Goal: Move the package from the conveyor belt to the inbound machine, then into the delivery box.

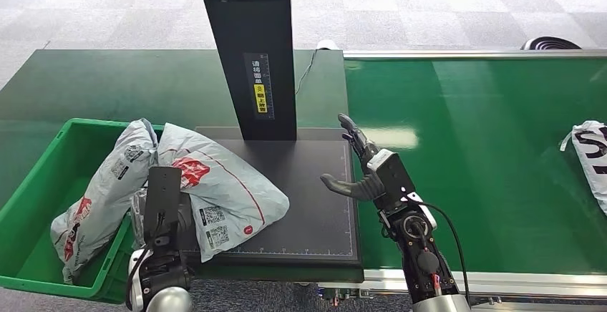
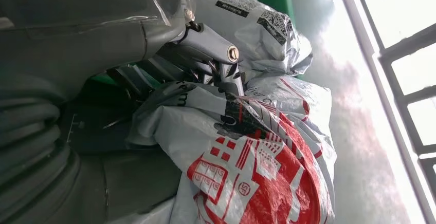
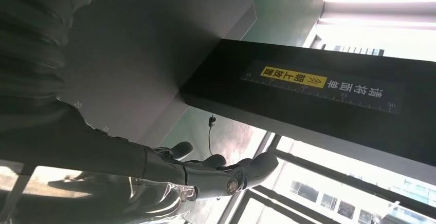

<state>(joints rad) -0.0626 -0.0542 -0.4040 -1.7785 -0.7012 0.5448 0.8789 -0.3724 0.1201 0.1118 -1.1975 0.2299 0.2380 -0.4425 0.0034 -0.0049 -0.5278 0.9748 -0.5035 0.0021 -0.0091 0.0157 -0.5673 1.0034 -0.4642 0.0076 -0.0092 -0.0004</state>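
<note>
One package [image 1: 222, 190] lies diagonally, gripped by left hand [image 1: 147, 215]; right hand [image 1: 356, 172] spread, empty.

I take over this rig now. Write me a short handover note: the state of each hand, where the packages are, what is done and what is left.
Left hand: grips the grey package, which lies mostly on the black inbound machine plate, its left end at the edge of the green delivery box.
Right hand: open, holds nothing, above the plate's edge by the conveyor belt.
Done: package is off the belt and on the machine.
Left: put it into the box, beside a second package already there. Another package waits on the belt.
</note>
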